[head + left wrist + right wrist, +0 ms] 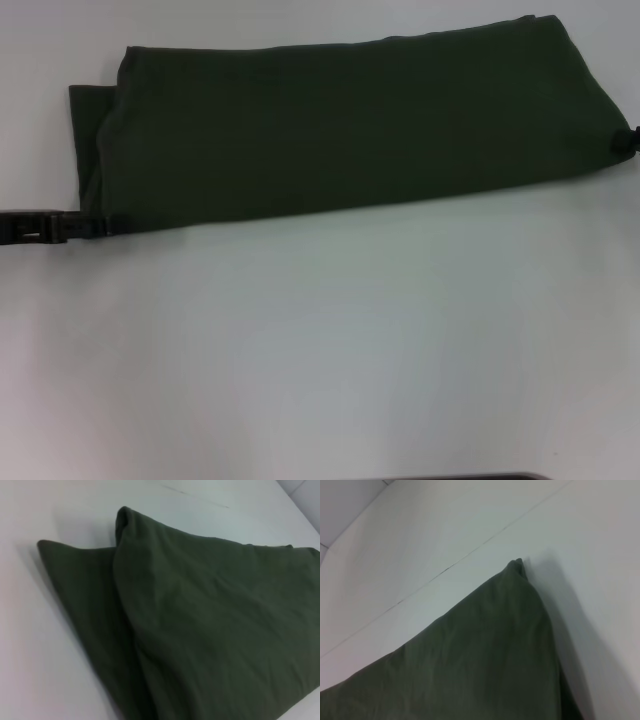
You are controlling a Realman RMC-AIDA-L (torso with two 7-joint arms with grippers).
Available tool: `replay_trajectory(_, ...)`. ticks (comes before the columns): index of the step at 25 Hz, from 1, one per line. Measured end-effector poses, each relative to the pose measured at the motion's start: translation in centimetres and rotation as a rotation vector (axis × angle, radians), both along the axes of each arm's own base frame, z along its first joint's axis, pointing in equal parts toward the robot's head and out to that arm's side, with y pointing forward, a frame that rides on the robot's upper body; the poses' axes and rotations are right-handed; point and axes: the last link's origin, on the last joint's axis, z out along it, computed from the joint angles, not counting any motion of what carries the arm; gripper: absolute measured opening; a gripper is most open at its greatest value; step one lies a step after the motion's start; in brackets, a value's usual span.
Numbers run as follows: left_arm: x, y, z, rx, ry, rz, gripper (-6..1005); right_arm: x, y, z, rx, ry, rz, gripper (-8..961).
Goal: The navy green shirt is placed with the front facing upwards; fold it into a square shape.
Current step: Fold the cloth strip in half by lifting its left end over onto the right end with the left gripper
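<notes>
Dark olive cotton fills your far half of the table (320, 340): the navy green shirt (350, 130) lies folded into a long band. Your head view catches the left pincer (95, 226) at its near-left corner and the right pincer (622, 142) at its right end; whether either grips, you cannot tell. The head and left wrist views show the doubled layers.

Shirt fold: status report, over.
Left gripper at shirt's near-left corner, right gripper at its right end. Shirt folded into long band on table, not square. Nothing in way.
</notes>
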Motion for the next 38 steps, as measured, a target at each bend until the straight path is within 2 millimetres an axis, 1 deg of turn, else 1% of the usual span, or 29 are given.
replay_trajectory(7, 0.5, 0.5, -0.5, -0.024, 0.018, -0.026, 820, 0.0, 0.0, 0.0, 0.002, -0.002, -0.001, 11)
replay_trajectory(12, 0.6, 0.6, -0.4, -0.018, 0.022, -0.026, 814, 0.0, 0.0, 0.0, 0.002, -0.002, -0.002, 12)
replay_trajectory(17, -0.2, 0.9, -0.3, 0.013, 0.040, 0.019, 808, 0.0, 0.0, -0.1, 0.000, 0.000, 0.000, 11)
replay_trajectory(21, -0.5, 0.8, -0.4, 0.003, 0.048, 0.028, 804, -0.1, 0.1, -0.1, 0.000, 0.001, 0.002, 11)
replay_trajectory(32, -0.4, 0.8, -0.3, -0.007, 0.057, 0.022, 380, -0.1, 0.1, -0.1, -0.001, 0.002, 0.004, 11)
replay_trajectory(37, -0.4, 0.8, -0.2, -0.007, 0.061, 0.020, 137, -0.1, 0.0, -0.1, -0.005, -0.001, 0.007, 11)
replay_trajectory(38, -0.4, 0.9, -0.1, -0.007, 0.063, 0.020, 122, -0.1, 0.0, -0.2, -0.006, -0.001, 0.009, 10)
